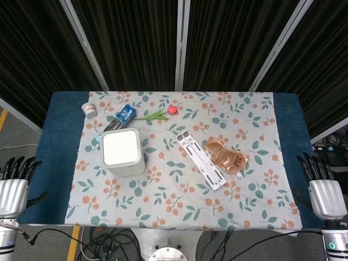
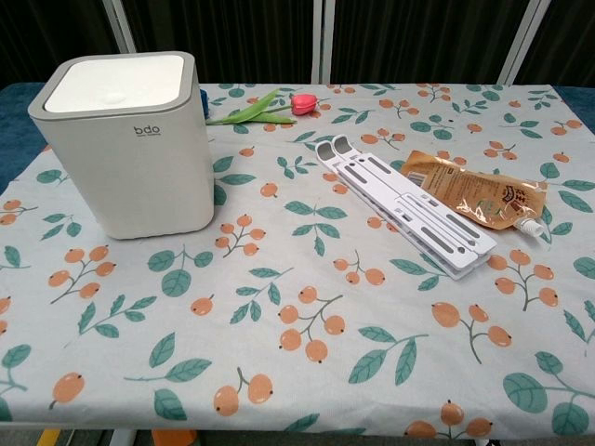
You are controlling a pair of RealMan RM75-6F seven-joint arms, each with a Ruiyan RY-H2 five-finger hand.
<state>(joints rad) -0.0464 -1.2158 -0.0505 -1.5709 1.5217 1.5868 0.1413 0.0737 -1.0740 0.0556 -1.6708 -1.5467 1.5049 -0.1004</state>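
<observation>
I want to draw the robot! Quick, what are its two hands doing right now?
Left hand: open, fingers apart, holding nothing, beside the table's blue edge.
Right hand: open, fingers apart, holding nothing, off the table's other side.

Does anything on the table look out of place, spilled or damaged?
Nothing looks spilled or damaged. The white stand lies flat and askew, with the brown pouch against its edge. The tulip lies on its side beside the toothpaste box.
</observation>
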